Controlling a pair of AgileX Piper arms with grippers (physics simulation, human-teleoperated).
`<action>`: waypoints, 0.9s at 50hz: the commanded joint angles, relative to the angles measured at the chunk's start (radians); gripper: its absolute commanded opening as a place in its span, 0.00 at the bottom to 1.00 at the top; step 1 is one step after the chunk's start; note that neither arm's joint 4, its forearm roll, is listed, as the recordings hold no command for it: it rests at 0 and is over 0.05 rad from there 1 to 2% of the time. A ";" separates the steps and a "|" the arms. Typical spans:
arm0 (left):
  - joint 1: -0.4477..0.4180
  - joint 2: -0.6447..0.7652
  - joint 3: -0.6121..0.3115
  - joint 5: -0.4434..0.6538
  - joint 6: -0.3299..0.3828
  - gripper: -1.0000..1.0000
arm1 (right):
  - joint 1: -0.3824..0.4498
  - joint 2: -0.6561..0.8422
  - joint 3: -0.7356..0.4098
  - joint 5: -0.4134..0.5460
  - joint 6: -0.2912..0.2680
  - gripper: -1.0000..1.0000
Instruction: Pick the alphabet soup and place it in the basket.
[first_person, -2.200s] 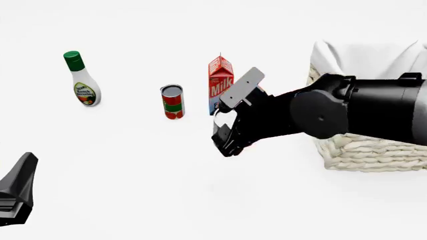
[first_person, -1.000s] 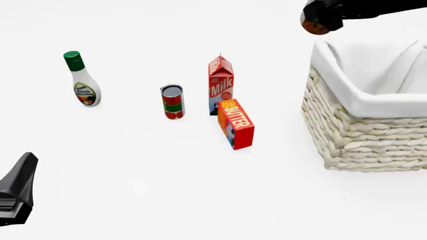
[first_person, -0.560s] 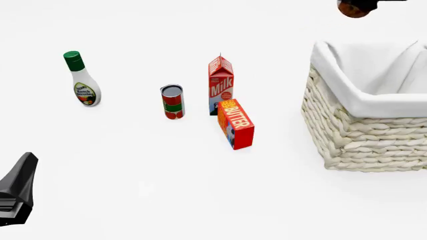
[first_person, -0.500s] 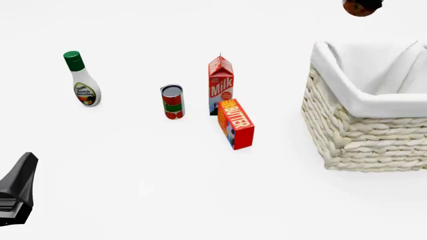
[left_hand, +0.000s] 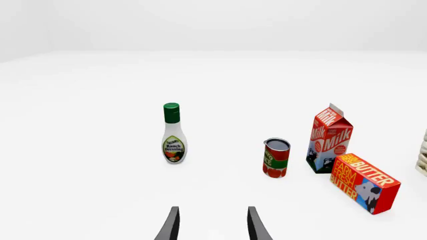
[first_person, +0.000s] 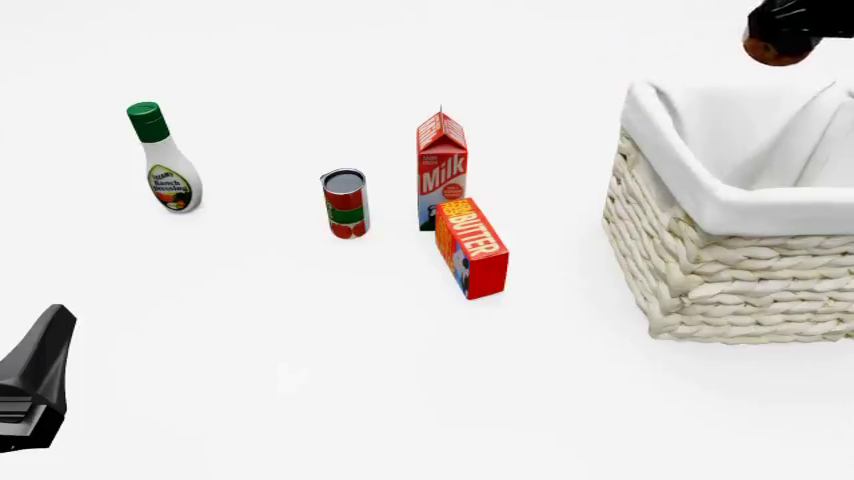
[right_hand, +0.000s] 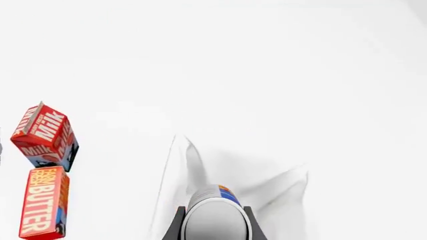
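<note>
Currently mid-transfer: right gripper (right_hand: 214, 231) is clamped on the alphabet soup (right_hand: 215, 220), held up in the air above the basket (first_person: 694, 270), over its cloth-lined opening. Pick looks done; lowering and release are left, I'd say. Left gripper (left_hand: 212, 224) sits idle near the table, fingers apart, nothing between them. Count on the table: one ranch dressing bottle (first_person: 166, 160), one red-and-green can (first_person: 344, 203), one milk carton (first_person: 442, 165), one butter box (first_person: 473, 247), one basket.
</note>
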 joint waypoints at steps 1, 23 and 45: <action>0.000 0.000 0.000 0.000 0.000 1.00 | -0.055 0.001 0.085 -0.062 0.027 0.00; 0.000 0.000 0.000 0.000 0.000 1.00 | -0.091 0.072 0.123 -0.137 0.022 0.00; 0.000 0.000 0.000 0.000 0.000 1.00 | -0.107 0.160 0.161 -0.219 0.003 0.00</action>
